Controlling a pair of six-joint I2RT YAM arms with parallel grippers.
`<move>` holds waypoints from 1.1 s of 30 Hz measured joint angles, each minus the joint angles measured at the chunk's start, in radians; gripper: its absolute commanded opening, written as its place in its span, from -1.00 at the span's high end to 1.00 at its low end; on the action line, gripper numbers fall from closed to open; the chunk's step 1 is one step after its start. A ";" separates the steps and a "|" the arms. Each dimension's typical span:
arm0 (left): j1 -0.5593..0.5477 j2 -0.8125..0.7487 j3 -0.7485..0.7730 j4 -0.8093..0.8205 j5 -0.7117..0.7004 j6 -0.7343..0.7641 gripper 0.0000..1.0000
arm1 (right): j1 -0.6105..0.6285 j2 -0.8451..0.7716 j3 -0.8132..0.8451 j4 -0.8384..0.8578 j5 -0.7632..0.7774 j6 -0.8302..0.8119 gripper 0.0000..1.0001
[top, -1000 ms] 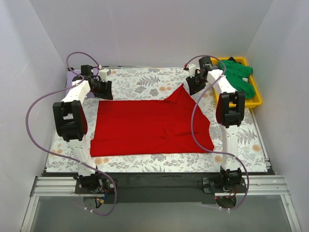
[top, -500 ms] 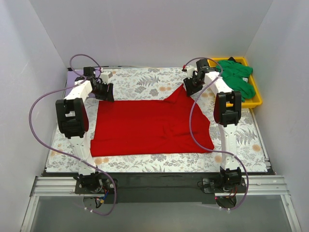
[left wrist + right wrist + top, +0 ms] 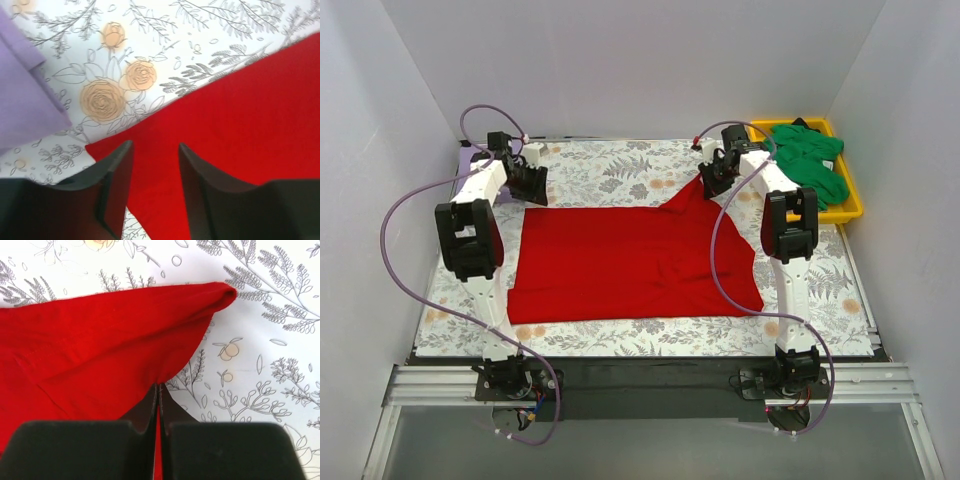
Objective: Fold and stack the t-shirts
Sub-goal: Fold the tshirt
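Plain white walls [image 3: 620, 60] close in on three sides of my work table, under even, soft light. A floral table cloth [image 3: 610, 165] of grey leaves and peach roses covers the top. A silver metal frame [image 3: 650, 385] edges my near side.

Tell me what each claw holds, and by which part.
Right claw pinches the red t-shirt by the edge of its far-right corner. Left claw is open, holding nothing.
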 measured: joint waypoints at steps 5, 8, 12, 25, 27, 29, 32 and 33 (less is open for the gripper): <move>0.008 -0.014 -0.031 -0.012 0.150 0.093 0.30 | -0.003 -0.028 -0.043 0.002 -0.010 0.000 0.97; -0.015 -0.066 -0.114 0.026 0.253 0.152 0.30 | -0.007 -0.035 -0.048 -0.006 -0.012 0.000 0.97; -0.144 -0.145 -0.215 0.154 0.309 0.238 0.30 | -0.007 -0.037 -0.048 -0.006 -0.011 0.001 0.97; -0.611 0.018 -0.136 0.569 0.300 0.329 0.12 | -0.007 -0.036 -0.047 -0.006 0.000 0.028 0.97; -0.620 0.056 -0.132 0.613 0.291 0.341 0.12 | -0.008 -0.036 -0.047 -0.006 0.000 0.031 0.97; -0.627 0.089 -0.127 0.642 0.287 0.357 0.13 | -0.007 -0.036 -0.047 -0.006 0.000 0.033 0.97; -0.635 0.129 -0.126 0.668 0.275 0.385 0.13 | -0.007 -0.036 -0.047 -0.006 0.000 0.033 0.97; -0.637 0.135 -0.126 0.678 0.273 0.391 0.13 | -0.007 -0.036 -0.047 -0.006 0.000 0.033 0.97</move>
